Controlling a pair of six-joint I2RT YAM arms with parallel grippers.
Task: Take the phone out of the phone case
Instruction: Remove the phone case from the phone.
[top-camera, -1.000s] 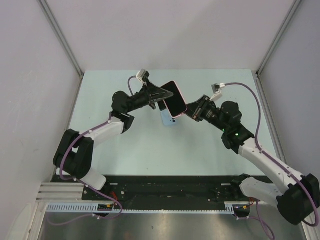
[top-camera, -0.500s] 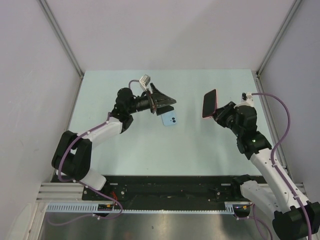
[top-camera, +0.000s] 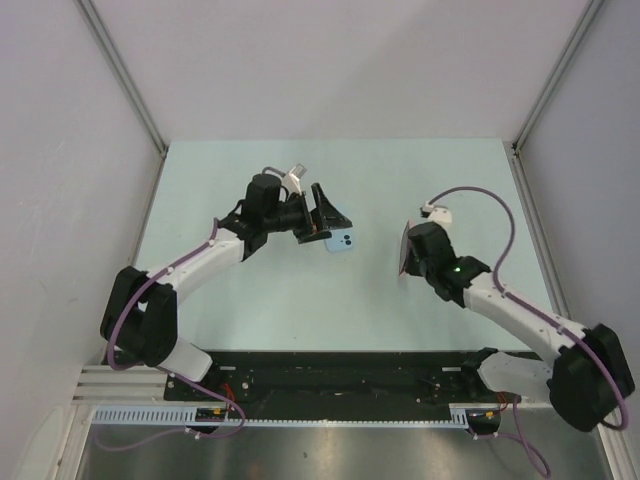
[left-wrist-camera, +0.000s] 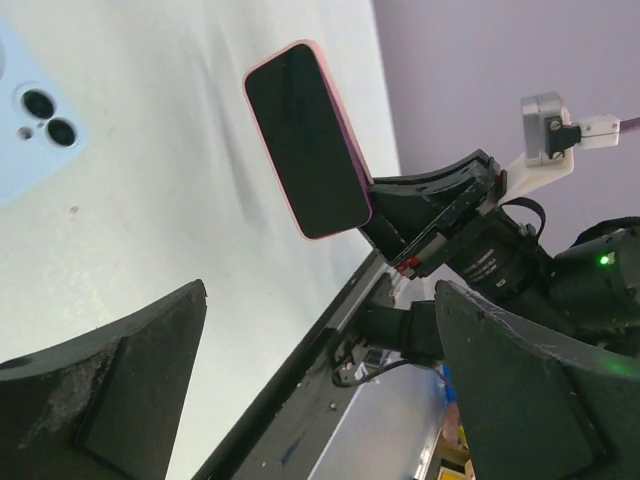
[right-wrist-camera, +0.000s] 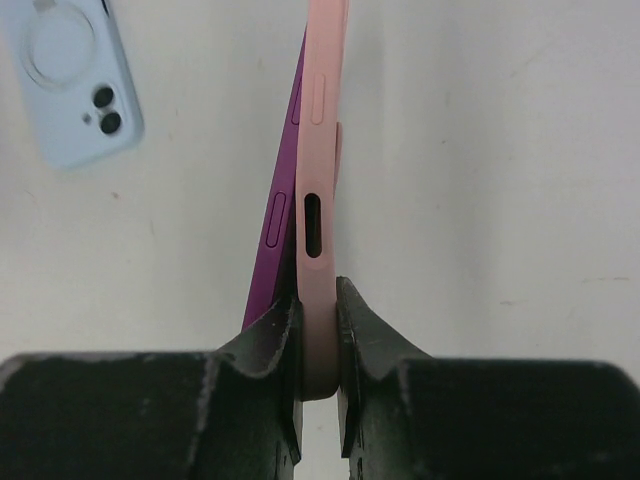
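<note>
Right gripper (right-wrist-camera: 318, 300) pinched tight on pink rubbery phone case (right-wrist-camera: 322, 150), purple phone (right-wrist-camera: 275, 240) looks lifted off one edge imo, not free yet. Left gripper (left-wrist-camera: 318, 330) wide open, empty.

On my overhead feed, a pale mint-green tabletop (top-camera: 300, 300) sits boxed in by plain grey-lilac wall panels (top-camera: 330, 60) at the top and both sides. Aluminium posts (top-camera: 124, 75) run along the upper corners. A black mounting rail (top-camera: 340, 368) and a white slotted cable duct (top-camera: 330, 421) cross the bottom. The light is soft and even.
</note>
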